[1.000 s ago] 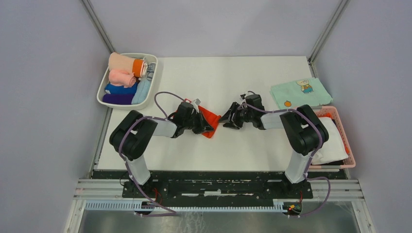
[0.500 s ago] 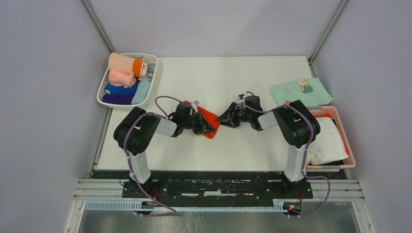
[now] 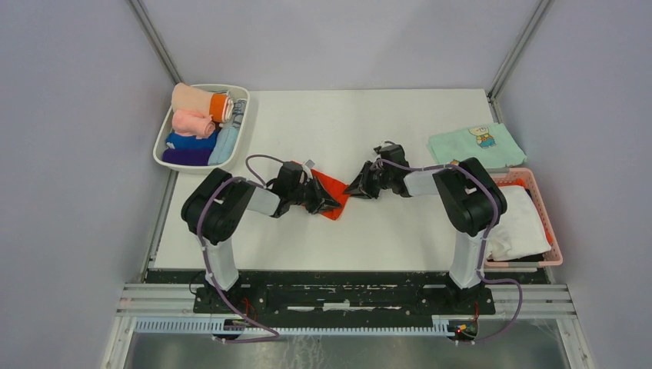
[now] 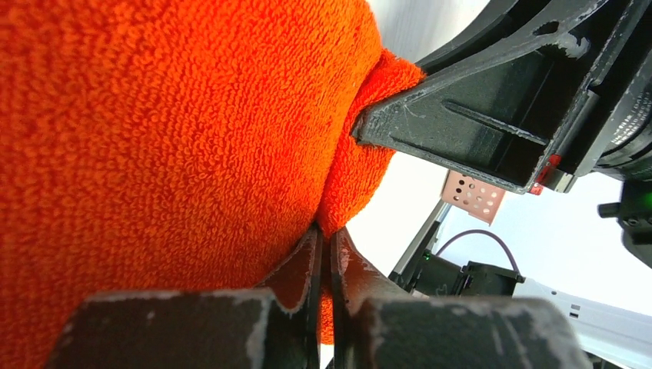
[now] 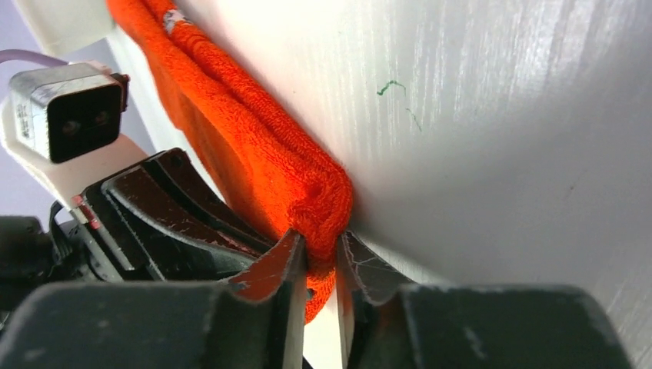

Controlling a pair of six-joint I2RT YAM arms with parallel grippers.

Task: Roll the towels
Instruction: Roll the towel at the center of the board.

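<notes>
A red-orange towel lies folded on the white table, between the two grippers. My left gripper is shut on its near edge; in the left wrist view the towel fills the frame and the gripper pinches a fold. My right gripper is shut on the towel's right corner; the right wrist view shows the gripper clamped on the bunched corner of the towel. The pink panda towel is not identifiable.
A white bin at the back left holds several rolled cloths. A mint-green bear-print cloth lies at the right. A pink basket at the right edge holds a white cloth and something red-orange.
My right gripper has moved left and slightly back to the towel's right corner and closed on it. The left gripper has shifted a little on the towel.
</notes>
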